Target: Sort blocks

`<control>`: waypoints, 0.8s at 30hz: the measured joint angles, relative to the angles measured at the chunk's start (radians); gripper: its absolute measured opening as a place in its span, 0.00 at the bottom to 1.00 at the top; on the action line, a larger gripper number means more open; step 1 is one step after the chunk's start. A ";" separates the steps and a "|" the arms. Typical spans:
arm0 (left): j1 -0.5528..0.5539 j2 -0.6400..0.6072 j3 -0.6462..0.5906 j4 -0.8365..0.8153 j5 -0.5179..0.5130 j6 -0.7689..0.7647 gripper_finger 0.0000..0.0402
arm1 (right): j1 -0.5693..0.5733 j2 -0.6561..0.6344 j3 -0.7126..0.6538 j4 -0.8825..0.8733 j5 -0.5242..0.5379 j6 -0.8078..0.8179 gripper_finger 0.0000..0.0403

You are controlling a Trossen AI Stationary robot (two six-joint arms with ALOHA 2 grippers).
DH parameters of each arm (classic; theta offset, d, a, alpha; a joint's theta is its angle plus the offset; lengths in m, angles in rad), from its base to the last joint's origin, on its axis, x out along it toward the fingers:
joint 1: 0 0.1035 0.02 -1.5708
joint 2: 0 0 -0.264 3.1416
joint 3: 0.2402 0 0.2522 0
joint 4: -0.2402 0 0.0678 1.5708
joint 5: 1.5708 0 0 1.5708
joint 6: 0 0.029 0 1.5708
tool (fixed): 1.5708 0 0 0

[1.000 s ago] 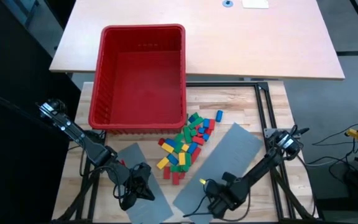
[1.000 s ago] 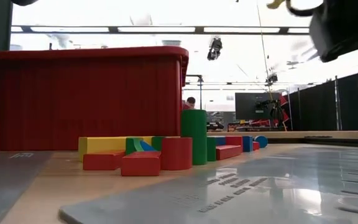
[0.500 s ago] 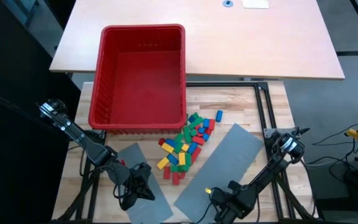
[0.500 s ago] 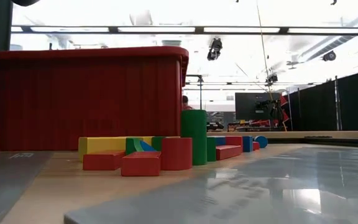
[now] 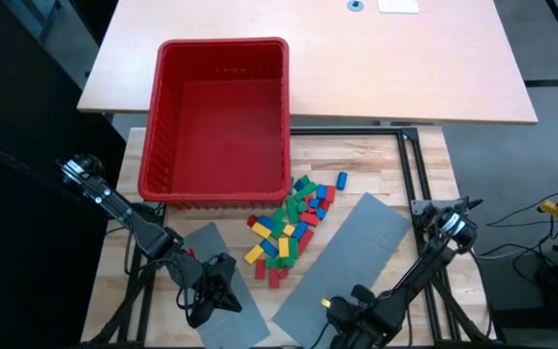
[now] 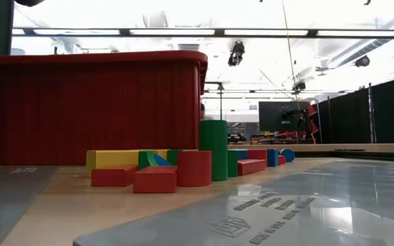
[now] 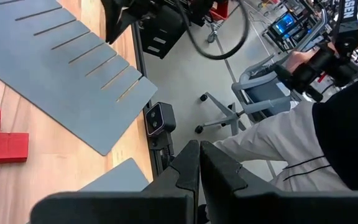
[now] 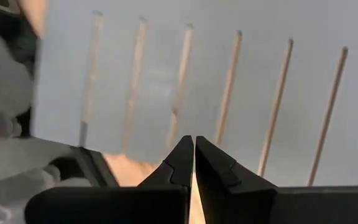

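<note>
The blocks (image 5: 292, 225) lie in a loose heap of red, green, blue and yellow on the wooden table, just in front of the red bin (image 5: 221, 116). In the low view the blocks (image 6: 183, 167) rest flat on the wood, with one green one upright. My left gripper (image 5: 226, 296) is shut over the left grey slotted panel (image 5: 223, 315), left of the heap; its shut fingers (image 7: 199, 163) hold nothing. My right gripper (image 5: 347, 315) is shut over the near end of the right grey panel (image 5: 356, 247), and its fingers (image 8: 194, 155) are also without a load.
The red bin (image 6: 94, 109) stands against the far side of the heap. A dark metal frame (image 5: 410, 184) runs along the table's right side. A person in pale trousers (image 7: 272, 149) stands beyond the table's edge. Bare wood lies between the two panels.
My right gripper has moved toward the table's near edge along the right panel and has left the low view's upper right corner. The blocks and my left gripper have stayed where they were.
</note>
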 joint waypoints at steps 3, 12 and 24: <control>0.000 0.000 0.000 -0.001 0.000 0.001 0.00 | -0.011 0.000 0.019 0.009 0.046 -0.018 0.00; 0.000 0.000 0.000 -0.004 0.000 0.001 0.00 | -0.033 0.017 0.019 0.066 0.059 -0.069 0.00; 0.000 0.000 0.000 -0.006 0.000 0.001 0.00 | -0.038 0.081 0.017 0.162 -0.002 -0.095 0.00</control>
